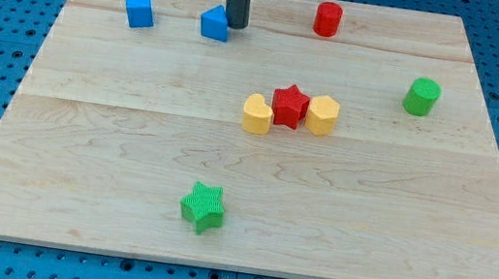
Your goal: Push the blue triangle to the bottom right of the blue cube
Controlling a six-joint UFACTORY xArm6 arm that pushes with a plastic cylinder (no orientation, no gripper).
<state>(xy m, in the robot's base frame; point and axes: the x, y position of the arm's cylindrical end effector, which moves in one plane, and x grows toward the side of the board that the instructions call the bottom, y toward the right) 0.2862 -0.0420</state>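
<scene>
The blue triangle (214, 23) lies near the view's top, left of centre, on the wooden board (128, 171). The blue cube (139, 9) sits to its left, a short gap away. My tip (235, 25) is at the lower end of the dark rod that comes down from the view's top edge. It stands right against the triangle's right side, touching or nearly touching it.
A red cylinder (327, 19) stands at the top right of centre. A green cylinder (422, 96) is at the right. A yellow heart (257, 115), red star (289, 105) and yellow hexagon (322, 115) cluster mid-board. A green star (203, 207) lies near the bottom.
</scene>
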